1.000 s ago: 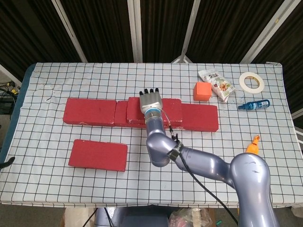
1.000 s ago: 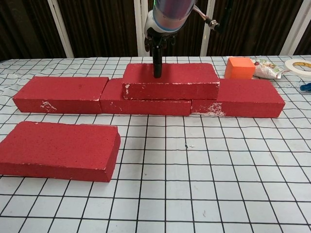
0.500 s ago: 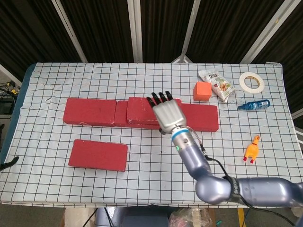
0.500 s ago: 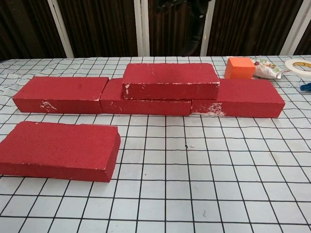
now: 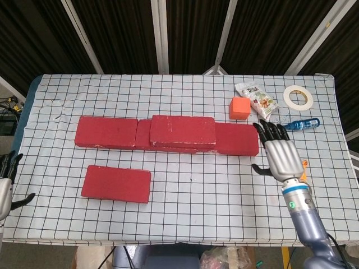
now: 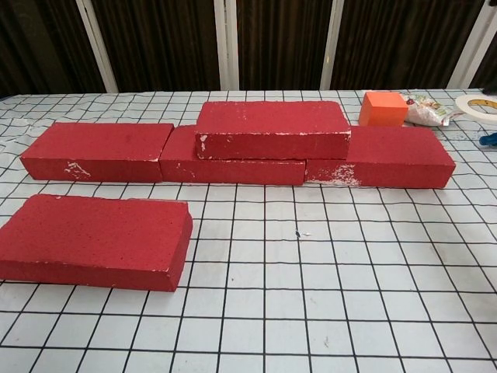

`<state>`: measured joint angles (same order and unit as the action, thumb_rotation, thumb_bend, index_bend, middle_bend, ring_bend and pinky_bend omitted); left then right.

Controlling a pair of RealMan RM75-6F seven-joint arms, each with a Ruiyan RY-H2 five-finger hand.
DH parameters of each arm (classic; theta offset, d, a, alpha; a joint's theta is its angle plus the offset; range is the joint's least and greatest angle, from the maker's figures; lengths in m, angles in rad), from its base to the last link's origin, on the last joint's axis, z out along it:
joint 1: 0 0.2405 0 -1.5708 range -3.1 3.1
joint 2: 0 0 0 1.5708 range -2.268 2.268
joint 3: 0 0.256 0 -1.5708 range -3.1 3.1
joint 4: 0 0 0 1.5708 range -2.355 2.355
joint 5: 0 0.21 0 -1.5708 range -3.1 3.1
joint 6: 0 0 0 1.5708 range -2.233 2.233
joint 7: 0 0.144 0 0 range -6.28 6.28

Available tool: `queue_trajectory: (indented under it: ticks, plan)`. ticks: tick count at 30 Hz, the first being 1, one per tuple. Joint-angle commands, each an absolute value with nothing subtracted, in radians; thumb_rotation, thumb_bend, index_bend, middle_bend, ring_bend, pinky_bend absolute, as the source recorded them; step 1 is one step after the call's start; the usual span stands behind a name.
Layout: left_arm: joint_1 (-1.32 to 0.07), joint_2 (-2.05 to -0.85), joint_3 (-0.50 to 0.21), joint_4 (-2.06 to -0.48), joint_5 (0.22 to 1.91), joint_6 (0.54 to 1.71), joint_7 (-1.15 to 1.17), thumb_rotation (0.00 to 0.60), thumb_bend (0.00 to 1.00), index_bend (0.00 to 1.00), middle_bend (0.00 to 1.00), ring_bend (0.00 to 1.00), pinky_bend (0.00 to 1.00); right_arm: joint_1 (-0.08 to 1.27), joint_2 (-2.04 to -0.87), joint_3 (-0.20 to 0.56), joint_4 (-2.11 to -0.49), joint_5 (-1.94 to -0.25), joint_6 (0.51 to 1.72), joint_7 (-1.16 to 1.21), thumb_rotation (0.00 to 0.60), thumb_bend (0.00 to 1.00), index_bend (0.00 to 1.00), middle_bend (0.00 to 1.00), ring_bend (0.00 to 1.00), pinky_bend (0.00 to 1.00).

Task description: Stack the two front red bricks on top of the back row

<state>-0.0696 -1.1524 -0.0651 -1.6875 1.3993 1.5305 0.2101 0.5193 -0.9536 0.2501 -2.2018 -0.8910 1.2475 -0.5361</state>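
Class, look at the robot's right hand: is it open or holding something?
Open: the right hand has fingers apart and nothing in it, away from the bricks.

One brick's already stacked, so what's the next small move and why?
Probably bring the left hand in from the table's left edge toward the front brick. That brick lies alone on the left, unstacked, while the right hand hangs open far off to the right.

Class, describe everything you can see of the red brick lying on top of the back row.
The stacked red brick is a flat rectangular block with a rough, matte surface and white chips along its front edge and left corner. It lies level, long side facing the front, resting across the middle brick and overlapping the right brick of the back row. No robot hand touches it.
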Motion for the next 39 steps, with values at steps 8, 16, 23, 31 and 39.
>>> queue_trajectory:
  ticks: [8,16,23,31,39]
  plan:
    - [-0.068,-1.167,-0.040,-1.709,1.455,1.526,0.165,0.600,0.00,0.00,0.00,0.00,0.10,0.257,-0.998,0.035,-2.087,-1.192,1.421,-0.382,0.600,0.24,0.00,0.00,0.00,0.00]
    - [-0.091,-1.149,-0.018,-1.729,1.484,1.461,0.104,0.600,0.00,0.00,0.00,0.00,0.05,0.145,-1.123,-0.004,-1.895,-1.295,1.532,-0.269,0.600,0.24,0.00,0.00,0.00,0.00]
    - [-0.129,-1.122,-0.034,-1.836,1.403,1.375,0.197,0.600,0.00,0.00,0.00,0.00,0.01,0.113,-1.143,0.004,-1.801,-1.369,1.582,-0.234,0.600,0.24,0.00,0.00,0.00,0.00]
    - [-0.184,-1.070,-0.042,-1.958,1.353,1.305,0.367,0.600,0.00,0.00,0.00,0.00,0.00,0.094,-1.140,0.009,-1.783,-1.395,1.574,-0.196,0.600,0.24,0.00,0.00,0.00,0.00]
    - [-0.288,-1.048,-0.082,-2.093,1.137,1.216,0.625,0.600,0.00,0.00,0.00,0.00,0.00,0.083,-1.109,0.011,-1.810,-1.376,1.536,-0.192,0.600,0.24,0.00,0.00,0.00,0.00]
